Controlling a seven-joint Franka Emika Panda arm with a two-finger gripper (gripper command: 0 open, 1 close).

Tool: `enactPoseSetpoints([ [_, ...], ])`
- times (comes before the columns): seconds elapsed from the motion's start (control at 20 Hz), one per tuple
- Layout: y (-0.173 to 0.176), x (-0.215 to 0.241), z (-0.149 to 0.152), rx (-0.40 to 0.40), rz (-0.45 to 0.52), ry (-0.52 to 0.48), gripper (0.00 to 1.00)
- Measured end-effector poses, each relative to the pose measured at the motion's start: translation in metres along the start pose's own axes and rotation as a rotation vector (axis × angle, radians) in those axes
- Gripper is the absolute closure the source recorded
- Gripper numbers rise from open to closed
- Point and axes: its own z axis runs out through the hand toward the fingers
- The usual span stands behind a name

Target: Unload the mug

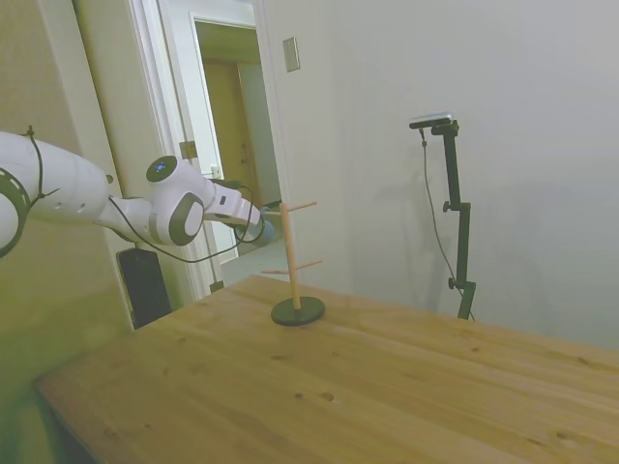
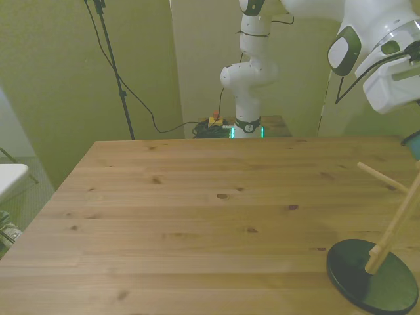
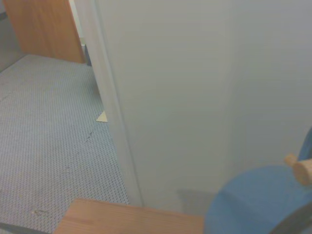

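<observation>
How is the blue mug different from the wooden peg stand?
Colour: the mug is blue; the stand is pale wood on a dark round base. Shape: the mug is squat and round, the stand tall and thin. Position: the stand rests on the table; the mug is up in the air beside its top pegs.

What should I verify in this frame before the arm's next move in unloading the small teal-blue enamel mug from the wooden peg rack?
1. Teal-blue enamel mug located, right by the gripper: ok.
2. Gripper's hold on the mug secure: cannot tell.
3. Mug clear of the wooden peg: cannot tell; the wrist view shows the peg tip at the mug's edge.
4. Wooden peg rack upright on its dark round base: ok.
5. Bare wooden table surface for set-down: ok.
</observation>
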Motion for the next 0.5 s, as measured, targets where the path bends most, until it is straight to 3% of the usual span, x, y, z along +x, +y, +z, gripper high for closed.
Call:
enactPoseSetpoints([
  [0.5, -0.028, -0.034, -0.002, 0.026, -0.048, -0.030, 1.00],
])
